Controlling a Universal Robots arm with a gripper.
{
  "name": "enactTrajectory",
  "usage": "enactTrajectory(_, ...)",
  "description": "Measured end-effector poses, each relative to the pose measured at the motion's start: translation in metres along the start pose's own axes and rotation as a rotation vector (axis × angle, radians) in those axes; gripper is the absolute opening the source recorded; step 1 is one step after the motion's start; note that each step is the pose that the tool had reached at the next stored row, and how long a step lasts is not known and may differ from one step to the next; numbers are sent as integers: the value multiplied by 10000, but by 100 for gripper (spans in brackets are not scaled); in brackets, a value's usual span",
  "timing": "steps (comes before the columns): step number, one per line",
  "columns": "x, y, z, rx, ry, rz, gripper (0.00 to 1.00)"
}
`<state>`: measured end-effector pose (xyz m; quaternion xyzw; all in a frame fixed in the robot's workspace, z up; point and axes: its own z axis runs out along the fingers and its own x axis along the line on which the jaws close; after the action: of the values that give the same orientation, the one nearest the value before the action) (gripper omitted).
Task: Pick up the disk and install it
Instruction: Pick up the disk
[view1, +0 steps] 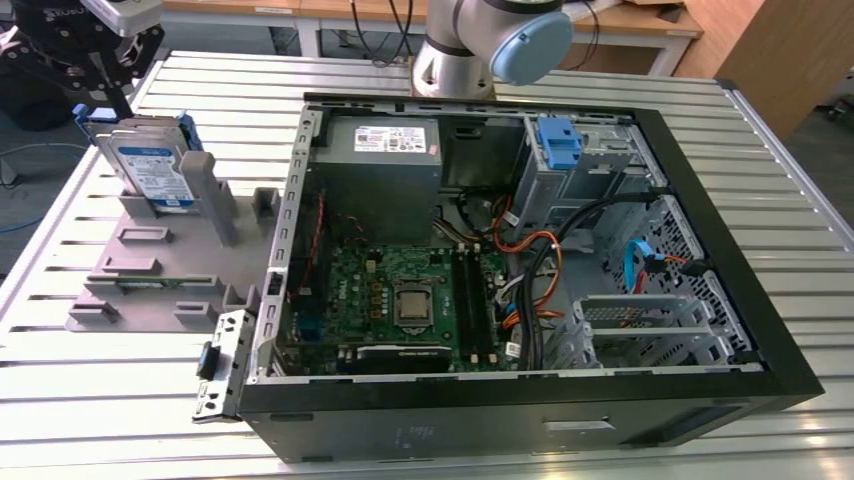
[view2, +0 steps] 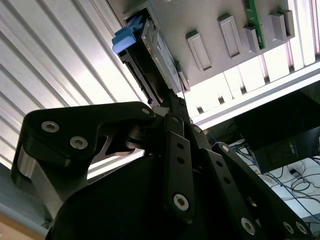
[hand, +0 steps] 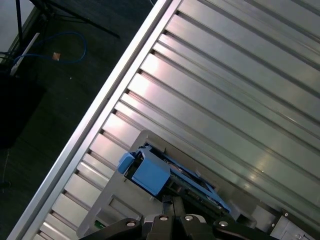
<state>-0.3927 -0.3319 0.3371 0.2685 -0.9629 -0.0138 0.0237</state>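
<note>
The case (view1: 534, 425) lies open on the table (view1: 120, 420), toward the exterior view's right. The stand (view1: 147, 270) sits touching it on the exterior view's left. The disk (view1: 150, 165) stands upright in the stand's far end, with the gripper (view1: 107, 100) just above it; whether they touch cannot be told. The arm base (view1: 454, 60) rises behind the case. Inside the case, the power supply (view1: 387, 150) fills the far corner nearest the stand, and the motherboard (view1: 400, 290) lies in front of it. The bracket (view1: 561, 140) sits in the drive cage (view1: 594, 160) in the opposite far corner. Cables (view1: 534, 260) run between the motherboard and the cage.
</note>
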Motion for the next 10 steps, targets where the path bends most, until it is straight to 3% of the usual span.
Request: enactTrajectory(10,0,0,0,0,0,-10,11)
